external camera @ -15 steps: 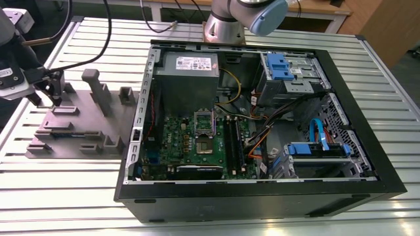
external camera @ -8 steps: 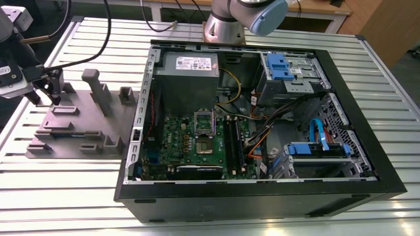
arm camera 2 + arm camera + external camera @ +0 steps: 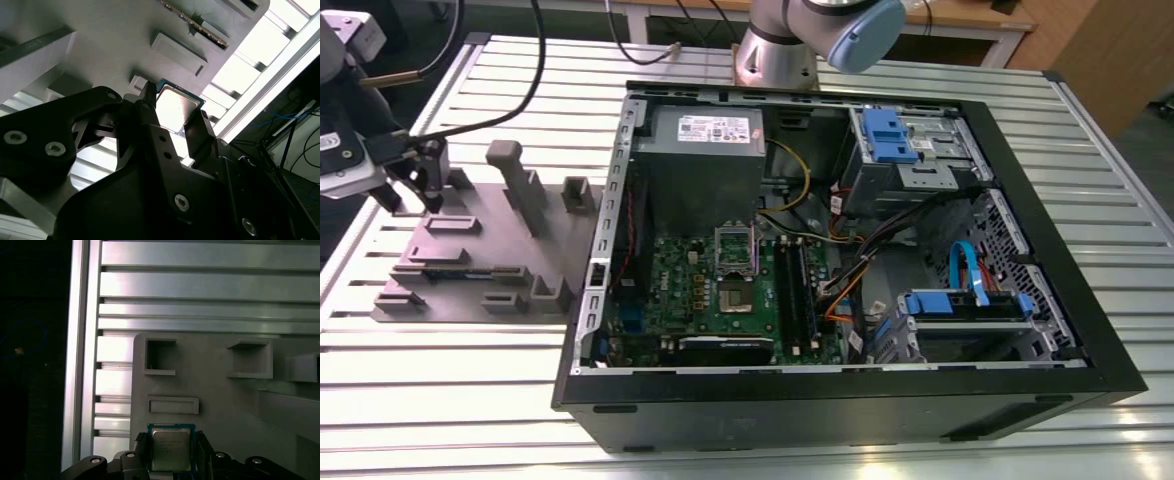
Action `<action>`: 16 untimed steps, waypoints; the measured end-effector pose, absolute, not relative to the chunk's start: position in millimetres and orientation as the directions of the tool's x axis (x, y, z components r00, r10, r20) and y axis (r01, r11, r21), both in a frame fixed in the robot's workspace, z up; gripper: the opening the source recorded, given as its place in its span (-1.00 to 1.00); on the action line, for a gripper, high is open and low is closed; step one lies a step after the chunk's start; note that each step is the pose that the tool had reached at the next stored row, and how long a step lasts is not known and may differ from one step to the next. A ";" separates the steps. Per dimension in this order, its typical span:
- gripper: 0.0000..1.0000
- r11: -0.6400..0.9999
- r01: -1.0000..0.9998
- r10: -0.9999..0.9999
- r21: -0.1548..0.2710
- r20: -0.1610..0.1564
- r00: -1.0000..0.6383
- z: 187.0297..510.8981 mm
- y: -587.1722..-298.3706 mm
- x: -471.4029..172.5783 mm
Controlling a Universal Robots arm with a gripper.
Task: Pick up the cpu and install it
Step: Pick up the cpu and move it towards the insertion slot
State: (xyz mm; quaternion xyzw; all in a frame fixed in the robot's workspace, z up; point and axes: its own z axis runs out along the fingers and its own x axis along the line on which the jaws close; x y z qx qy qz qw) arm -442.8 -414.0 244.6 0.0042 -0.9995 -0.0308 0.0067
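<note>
One square, shiny silver-topped cpu (image 3: 171, 449).

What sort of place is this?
Likely a robotics lab bench for computer assembly: an open computer case lies on a slatted metal table beside a grey tray, and a gripper grips a cpu.

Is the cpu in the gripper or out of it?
In: both wrist views show the cpu between fingers of the gripper, one touching each side.

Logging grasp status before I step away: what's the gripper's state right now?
Gripper: closed on the cpu, gripping two opposite edges, over the grey tray.
</note>
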 end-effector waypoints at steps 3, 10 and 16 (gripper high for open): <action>-0.05 0.998 -0.008 -0.009 0.062 0.013 -1.000 245.7 -414.0 -442.7; -0.05 0.998 -0.008 -0.009 0.062 0.013 -1.000 255.1 -414.0 -442.7; -0.05 0.998 -0.008 -0.009 0.061 0.013 -1.000 258.5 -414.0 -442.7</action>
